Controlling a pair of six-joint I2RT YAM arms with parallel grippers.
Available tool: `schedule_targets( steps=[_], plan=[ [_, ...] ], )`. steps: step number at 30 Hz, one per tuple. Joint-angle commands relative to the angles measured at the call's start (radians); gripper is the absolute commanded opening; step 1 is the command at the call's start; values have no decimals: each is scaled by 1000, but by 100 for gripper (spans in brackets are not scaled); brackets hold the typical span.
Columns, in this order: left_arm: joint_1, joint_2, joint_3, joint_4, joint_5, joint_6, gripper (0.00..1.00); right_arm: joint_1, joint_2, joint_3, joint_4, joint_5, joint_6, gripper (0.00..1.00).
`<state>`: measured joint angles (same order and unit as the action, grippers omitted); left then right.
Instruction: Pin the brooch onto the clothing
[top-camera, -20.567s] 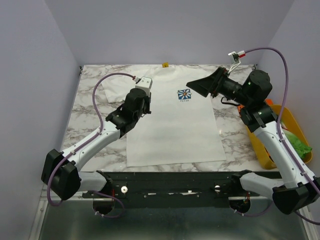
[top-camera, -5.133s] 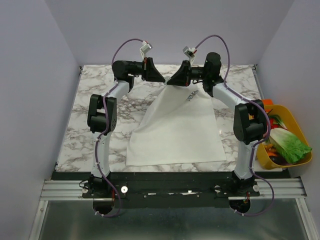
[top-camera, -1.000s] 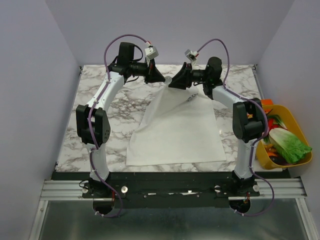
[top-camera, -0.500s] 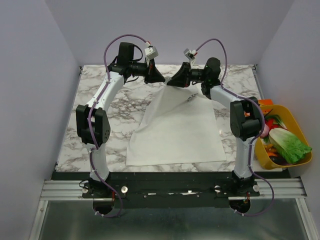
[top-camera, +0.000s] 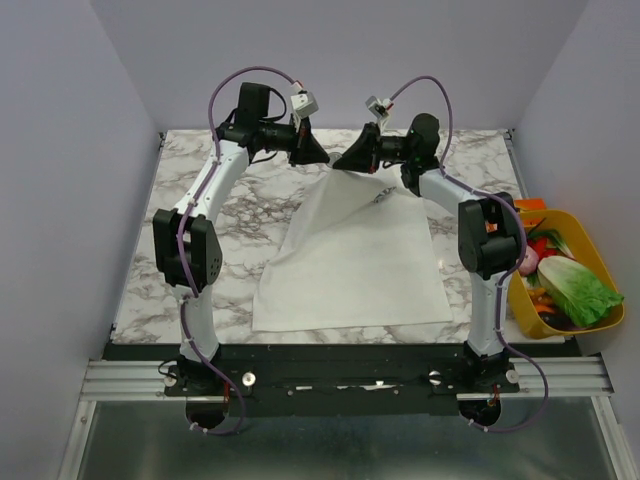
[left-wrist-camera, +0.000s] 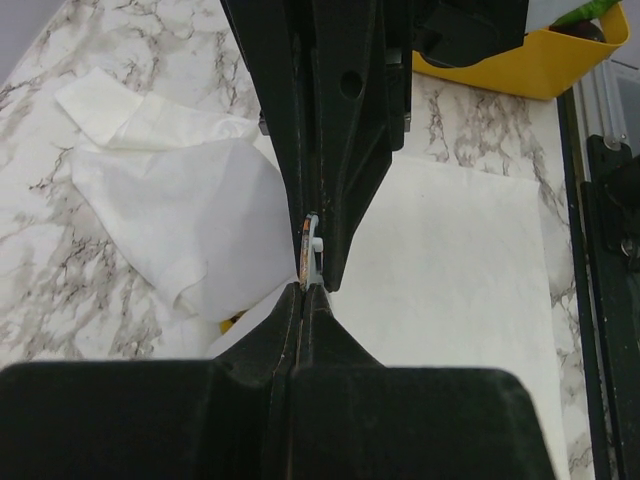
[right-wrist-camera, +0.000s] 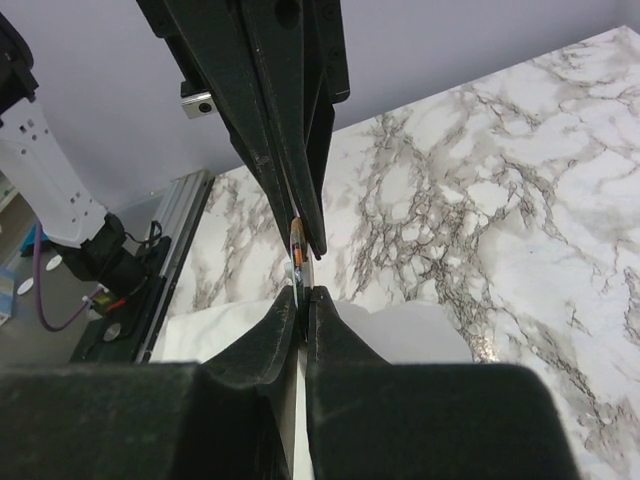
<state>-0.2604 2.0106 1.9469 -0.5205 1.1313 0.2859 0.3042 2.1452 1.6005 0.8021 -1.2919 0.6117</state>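
Note:
Both arms reach to the far middle of the table and meet tip to tip above the clothing (top-camera: 350, 260), a white T-shirt. Its upper part is drawn up in a peak toward them, and the flower print (top-camera: 383, 196) shows on the slope. The brooch (left-wrist-camera: 308, 243) (right-wrist-camera: 297, 250) stands edge-on, thin and orange-brown, exactly where the tips meet. My left gripper (top-camera: 326, 160) (left-wrist-camera: 303, 289) is shut with the brooch's edge at its tips. My right gripper (top-camera: 338, 164) (right-wrist-camera: 303, 293) pinches the brooch from the opposite side. The yellow neck label (left-wrist-camera: 232, 322) peeks from under a fold.
A yellow bin (top-camera: 527, 308) of vegetables, with a lettuce (top-camera: 580, 285), stands off the table's right edge. The back wall is close behind both grippers. A bunched sleeve (left-wrist-camera: 150, 190) lies on the marble to the right of the meeting point.
My right gripper's jaws have closed onto the brooch and it has moved far down and across to the left gripper. The left gripper has moved across and a little up, and the shirt has been drawn up in a peak.

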Motion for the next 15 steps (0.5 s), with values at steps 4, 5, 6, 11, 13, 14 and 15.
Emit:
schedule_targets(
  steps=[4,5,6,11,13,14,15],
  plan=[
    [-48,11,43,-92,-100,87,0,16,-11,49,-141,69,-67,3],
    [-53,7,41,-95,-122,91,0,16,-14,49,-150,74,-72,2],
    [-57,2,40,-95,-131,93,0,18,-21,52,-171,89,-78,2],
    [-76,-21,14,-87,-192,99,0,18,-30,67,-231,126,-82,1],
    [-85,-33,3,-85,-223,102,0,18,-34,79,-276,144,-95,1],
    [-86,-38,-2,-82,-231,104,0,19,-38,82,-296,152,-102,1],
    [-89,-47,-5,-79,-251,104,0,19,-41,85,-340,169,-122,1]
  ],
)
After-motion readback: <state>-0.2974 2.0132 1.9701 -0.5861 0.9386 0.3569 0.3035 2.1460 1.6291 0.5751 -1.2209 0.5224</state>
